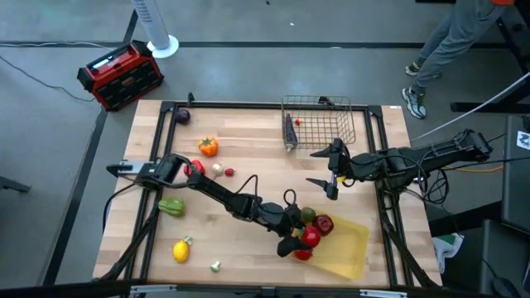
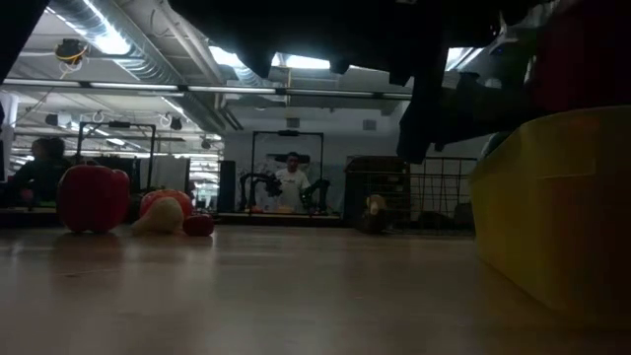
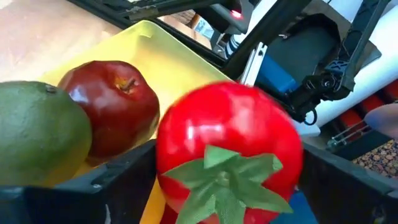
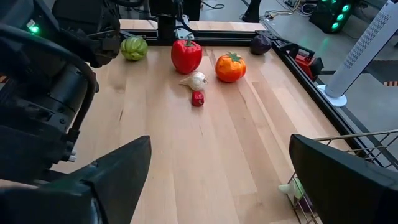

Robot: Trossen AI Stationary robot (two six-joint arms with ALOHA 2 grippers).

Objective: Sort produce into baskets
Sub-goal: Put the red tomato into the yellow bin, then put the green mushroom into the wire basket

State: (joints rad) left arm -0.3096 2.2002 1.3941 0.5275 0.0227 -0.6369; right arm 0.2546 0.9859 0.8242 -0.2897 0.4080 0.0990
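Observation:
My left gripper (image 1: 303,235) is shut on a red tomato (image 3: 227,134) with a green calyx, over the left end of the yellow tray (image 1: 352,252). A dark red apple (image 3: 112,102) and a green fruit (image 3: 34,130) lie in the tray. My right gripper (image 1: 320,169) is open and empty above the table, near the wire basket (image 1: 319,120), which holds a purple piece (image 1: 290,130). Loose on the table are a red pepper (image 4: 186,55), an orange fruit (image 4: 230,67), a green pepper (image 1: 171,206) and a lemon (image 1: 180,249). My left gripper pinches the tomato by two opposite sides (image 3: 165,155) between its two fingers (image 3: 118,183). The fingers reach in from the table's left, slanting down. The tomato's calyx end faces back toward the wrist. The tomato sits above the tray's rim, next to the apple.
A purple piece (image 1: 182,116) lies at the far left corner, and a garlic bulb (image 4: 195,79) and a small red piece (image 4: 198,98) lie by the red pepper. A small mushroom (image 1: 215,266) lies near the front edge. A red-and-black box (image 1: 120,74) stands off the table.

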